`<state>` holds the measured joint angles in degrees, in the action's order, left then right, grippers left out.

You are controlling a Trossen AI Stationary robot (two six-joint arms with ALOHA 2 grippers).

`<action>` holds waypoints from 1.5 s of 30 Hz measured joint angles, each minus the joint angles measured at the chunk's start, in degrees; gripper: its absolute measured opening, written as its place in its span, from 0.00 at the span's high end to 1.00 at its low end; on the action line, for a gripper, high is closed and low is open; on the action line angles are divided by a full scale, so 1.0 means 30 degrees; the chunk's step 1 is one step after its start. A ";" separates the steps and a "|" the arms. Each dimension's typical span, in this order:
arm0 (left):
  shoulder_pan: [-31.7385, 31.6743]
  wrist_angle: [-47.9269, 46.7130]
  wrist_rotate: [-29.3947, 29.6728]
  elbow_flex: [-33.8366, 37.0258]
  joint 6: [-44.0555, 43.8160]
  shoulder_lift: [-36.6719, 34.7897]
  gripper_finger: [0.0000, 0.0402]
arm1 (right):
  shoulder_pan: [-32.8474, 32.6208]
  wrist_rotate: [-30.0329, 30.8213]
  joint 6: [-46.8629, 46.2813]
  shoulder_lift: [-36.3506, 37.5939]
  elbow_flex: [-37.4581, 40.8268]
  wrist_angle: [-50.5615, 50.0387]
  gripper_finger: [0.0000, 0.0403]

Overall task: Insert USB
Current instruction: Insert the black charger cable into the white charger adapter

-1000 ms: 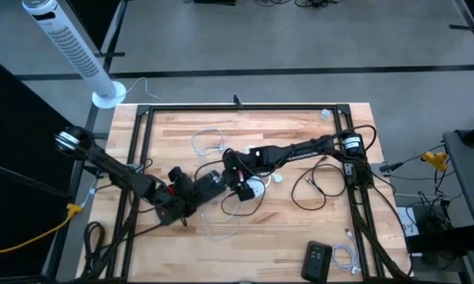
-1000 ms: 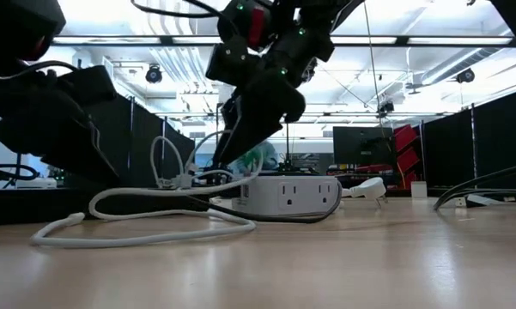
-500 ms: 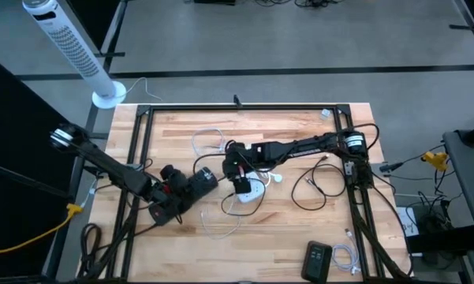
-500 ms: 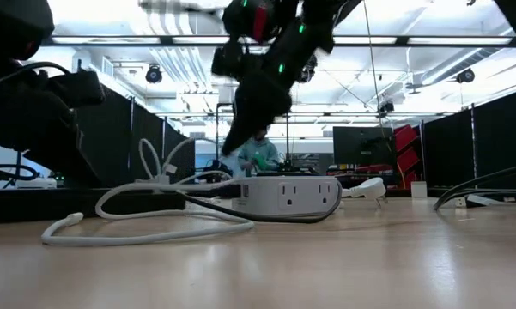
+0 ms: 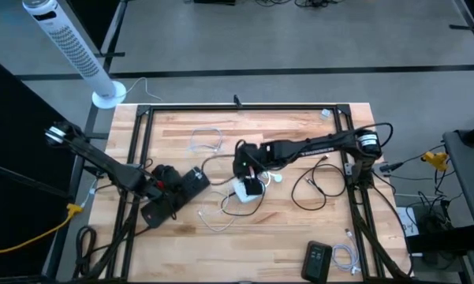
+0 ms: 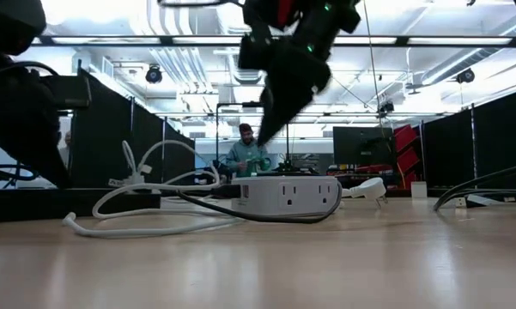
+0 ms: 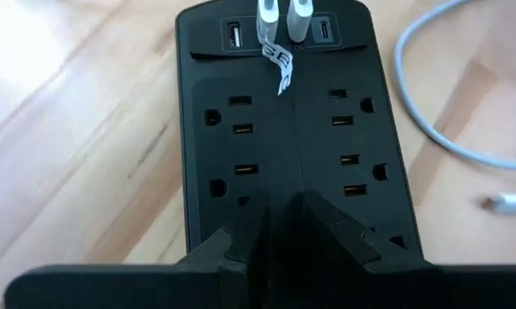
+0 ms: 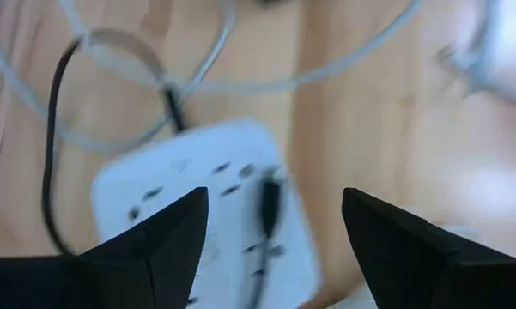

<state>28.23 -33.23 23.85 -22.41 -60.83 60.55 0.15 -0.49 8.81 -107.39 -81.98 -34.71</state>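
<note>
A black power strip (image 5: 195, 178) lies flat on the wood, left of centre. Two white USB plugs (image 7: 279, 17) sit in the ports at its far end, and their white cables (image 5: 213, 142) loop across the table. My left gripper (image 5: 180, 186) is at the strip's middle, fingers together (image 7: 282, 215). A white power strip (image 5: 250, 188) lies flat at mid-table. My right gripper (image 5: 244, 163) hovers above it, open (image 8: 275, 215) and touching nothing. In the low view the right gripper (image 6: 270, 129) hangs over the white strip (image 6: 288, 196). My left gripper is shut on the black power strip near its middle, coming along the strip's length from the table's left. The fingers (image 7: 232, 249) hide the place of contact. The strip lies flat on the table.
A black cord (image 5: 311, 189) coils right of centre. A black device (image 5: 317, 259) and a small white cable (image 5: 345, 256) lie near the front right corner. A white tower fan (image 5: 71, 51) stands beyond the far left corner. A person (image 6: 245, 154) shows behind the table.
My left gripper has drawn back toward the table's left edge, sliding the black power strip with it. The plugged white cables have trailed after it. My right gripper has risen and moved right, staying above the white strip.
</note>
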 joint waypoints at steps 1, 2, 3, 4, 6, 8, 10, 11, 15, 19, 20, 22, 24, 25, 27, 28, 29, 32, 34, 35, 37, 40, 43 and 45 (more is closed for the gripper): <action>0.0038 0.0185 -0.0270 -0.0010 0.0310 -0.0294 0.84 | -0.0136 -0.0007 0.0010 -0.0126 0.0269 0.0136 0.38; 0.0080 0.0176 -0.0548 -0.0086 0.0540 -0.0582 0.84 | -0.0255 -0.0007 0.0006 -0.0180 0.0515 0.0385 0.38; 0.0127 0.0123 -0.0887 -0.0192 0.0892 -0.0855 0.84 | -0.0346 -0.0022 0.0010 -0.0190 0.0815 0.0717 0.39; 0.0179 0.0039 -0.1188 -0.0325 0.1238 -0.1108 0.84 | -0.0406 -0.0027 -0.0008 -0.0187 0.1142 0.1308 0.40; 0.0202 -0.0246 -0.1835 -0.0751 0.2051 -0.1598 0.84 | -0.0469 0.0015 -0.0180 -0.0183 0.1634 0.2584 0.41; 0.0199 -0.1294 -0.2300 -0.1389 0.2506 -0.1930 0.84 | -0.0520 -0.0178 -0.0455 -0.0183 0.1872 0.2708 0.42; 0.0195 -0.3390 -0.2445 -0.1995 0.2163 -0.2118 0.84 | -0.0601 -0.0840 -0.0520 -0.0183 0.1998 0.2756 0.44; 0.0195 -0.4384 -0.2448 -0.2287 0.1693 -0.2172 0.84 | -0.0688 -0.1143 -0.0616 -0.0176 0.2062 0.2698 0.44; 0.0195 -0.5753 -0.2049 -0.3143 0.0855 -0.2196 0.84 | -0.1221 -0.1683 -0.0460 -0.0176 0.2100 0.2564 0.45; 0.0195 -0.2549 -0.0511 -0.3153 0.3536 -0.1904 0.84 | -0.1939 -0.1791 0.0081 -0.0175 0.2107 0.2397 0.45; 0.0195 -0.1301 -0.0357 -0.3041 0.4677 -0.1764 0.84 | -0.2106 -0.1832 0.0137 -0.0176 0.2118 0.2123 0.44; 0.0195 0.1273 -0.0291 -0.2818 0.7092 -0.1323 0.84 | -0.2444 -0.1841 0.0081 -0.0168 0.2138 0.1403 0.43; 0.0195 0.3522 -0.0267 -0.2697 0.9186 -0.0671 0.84 | -0.2741 -0.1801 -0.0265 -0.0168 0.2218 0.0812 0.43; 0.0195 0.4403 -0.0242 -0.2688 1.0012 -0.0287 0.84 | -0.2884 -0.1682 -0.0386 -0.0168 0.2269 0.0799 0.44; 0.0190 0.5371 -0.0220 -0.2687 1.1025 0.0594 0.84 | -0.3163 -0.1399 -0.0442 -0.0139 0.2441 0.0787 0.45; 0.0181 0.5426 -0.0187 -0.2681 1.1136 0.1039 0.84 | -0.3261 -0.1246 -0.0460 -0.0139 0.2480 0.0820 0.45; 0.0181 0.5295 -0.0175 -0.2673 1.0991 0.1479 0.84 | -0.3305 -0.1228 -0.0587 -0.0131 0.2520 0.0843 0.46; 0.0181 0.4395 -0.0127 -0.2546 0.9639 0.2742 0.84 | -0.3318 -0.1367 -0.1066 -0.0110 0.2559 0.0690 0.48; 0.0181 0.3808 -0.0122 -0.2285 0.8236 0.3566 0.84 | -0.3289 -0.1342 -0.1084 -0.0103 0.2566 0.0638 0.49; 0.0194 0.3855 -0.0005 -0.2143 0.7595 0.3898 0.84 | -0.3233 -0.1086 -0.0934 -0.0103 0.2570 0.0631 0.49; 0.0198 0.4045 0.0033 -0.1793 0.6372 0.4444 0.84 | -0.3075 0.0059 -0.0668 -0.0103 0.2592 0.0593 0.49; 0.0322 0.3969 -0.0247 -0.1603 0.4593 0.4796 0.84 | -0.2490 0.3088 -0.0492 -0.0144 0.2632 0.0509 0.49; 0.0912 0.3217 -0.0405 -0.1583 0.3703 0.4438 0.84 | -0.1441 0.5020 -0.0430 -0.0176 0.2654 0.0451 0.50; 0.1447 0.2558 -0.0829 -0.1467 0.3427 0.3697 0.84 | -0.0594 0.5670 -0.0348 -0.0176 0.2654 0.0425 0.50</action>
<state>32.57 -25.55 21.36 -26.82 -50.55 71.64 -1.63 16.52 7.77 -107.92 -74.02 -33.44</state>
